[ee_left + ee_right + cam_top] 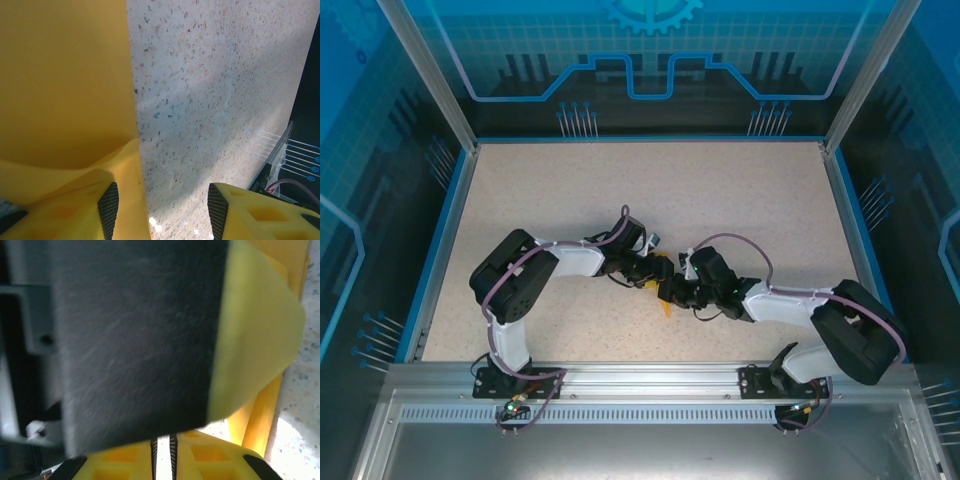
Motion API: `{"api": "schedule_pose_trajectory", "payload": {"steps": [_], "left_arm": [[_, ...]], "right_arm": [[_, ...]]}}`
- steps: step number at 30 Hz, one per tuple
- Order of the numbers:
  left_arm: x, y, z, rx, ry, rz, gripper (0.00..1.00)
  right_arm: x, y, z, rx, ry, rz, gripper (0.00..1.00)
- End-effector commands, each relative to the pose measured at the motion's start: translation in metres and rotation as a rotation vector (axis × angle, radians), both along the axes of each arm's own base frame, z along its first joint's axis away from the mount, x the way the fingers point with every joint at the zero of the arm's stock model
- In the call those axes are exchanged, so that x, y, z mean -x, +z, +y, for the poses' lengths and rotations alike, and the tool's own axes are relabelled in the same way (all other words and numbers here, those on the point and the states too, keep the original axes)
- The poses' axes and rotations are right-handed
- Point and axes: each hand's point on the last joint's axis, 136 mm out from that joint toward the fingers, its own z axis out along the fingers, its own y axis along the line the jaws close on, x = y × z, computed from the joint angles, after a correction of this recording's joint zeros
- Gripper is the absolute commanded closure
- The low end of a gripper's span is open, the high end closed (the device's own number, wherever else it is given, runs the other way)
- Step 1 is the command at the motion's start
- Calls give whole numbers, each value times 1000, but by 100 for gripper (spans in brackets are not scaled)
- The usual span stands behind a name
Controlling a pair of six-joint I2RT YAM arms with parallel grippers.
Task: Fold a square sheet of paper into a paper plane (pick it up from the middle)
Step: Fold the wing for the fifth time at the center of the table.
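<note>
Speckled beige tabletop (570,200), orange-yellow paper (65,75) mid-table, blue-panelled enclosure walls (650,70)

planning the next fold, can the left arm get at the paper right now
Probably yes: the paper lies against one side of the open jaws on the left arm, with bare table between them. The right arm crowds close, but nothing seems to block it.

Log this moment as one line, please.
stage: mid-fold at centre of table | left gripper: open, orange-yellow paper beside one finger | right gripper: nearly shut, grip on paper unclear
</note>
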Motion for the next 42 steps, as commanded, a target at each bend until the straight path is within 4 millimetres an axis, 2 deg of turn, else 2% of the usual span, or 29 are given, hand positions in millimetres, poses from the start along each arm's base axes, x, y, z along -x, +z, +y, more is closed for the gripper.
{"api": "schedule_pose_trajectory", "payload": {"steps": [1, 7, 11, 16, 19, 29, 38, 42], "left_arm": [[11, -27, 7, -55, 3, 74, 46], [11, -24, 7, -50, 5, 70, 46], [10, -23, 7, -52, 19, 72, 48], [9, -23, 7, -51, 33, 81, 52], [8, -24, 8, -57, 40, 82, 57], [10, -27, 10, -67, 43, 91, 58], [7, -20, 10, -67, 37, 72, 57], [5, -19, 10, -77, 36, 66, 57]], "right_arm": [[-8, -1, 6, -7, -18, -11, 84], [0, -22, -6, 16, -48, 17, 85], [2, -20, -6, 0, -46, -1, 87], [0, -7, 5, -33, -33, -35, 88], [-2, -5, 9, -24, -32, -43, 88], [-1, -35, -10, 56, -72, 16, 88], [29, -78, -42, 197, -85, 182, 89], [39, -85, -49, 215, -83, 211, 90]]}}
